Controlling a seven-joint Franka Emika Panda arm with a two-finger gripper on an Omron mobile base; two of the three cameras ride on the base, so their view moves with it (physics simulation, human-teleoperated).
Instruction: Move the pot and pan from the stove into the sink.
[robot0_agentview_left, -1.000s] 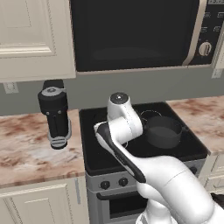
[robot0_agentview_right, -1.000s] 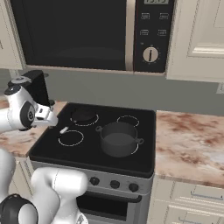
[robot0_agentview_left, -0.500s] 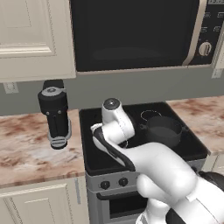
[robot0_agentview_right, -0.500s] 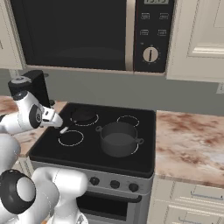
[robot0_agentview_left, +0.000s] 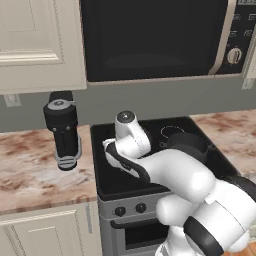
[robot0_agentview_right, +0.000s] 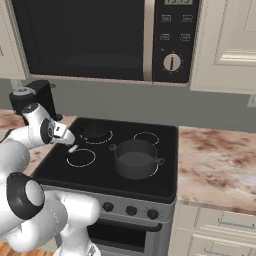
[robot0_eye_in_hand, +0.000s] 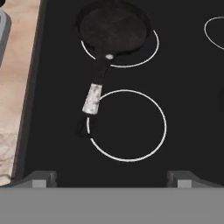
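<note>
The black pan (robot0_eye_in_hand: 113, 28) lies on the back left burner of the stove (robot0_eye_in_hand: 188, 87), and its long handle runs toward me to a pale tip (robot0_eye_in_hand: 92, 99). My gripper (robot0_eye_in_hand: 113, 178) hovers open above the front left burner ring, a short way from that tip, with nothing between its fingers. From the right base view, the pan (robot0_agentview_right: 95, 132) sits to the right of my hand. The dark grey pot (robot0_agentview_right: 135, 157) stands on the front right burner. The left base view shows the pot (robot0_agentview_left: 187, 145) half hidden by my arm. The sink is out of view.
A black coffee machine (robot0_agentview_left: 62, 130) stands on the marble counter left of the stove, close to my arm. A black microwave (robot0_agentview_right: 100, 37) hangs above the cooktop. Marble counter (robot0_agentview_right: 215, 160) stretches to the right of the stove.
My arm has swung a little lower over the stove's left side. The pot and pan have not moved. The jaws have stayed open.
</note>
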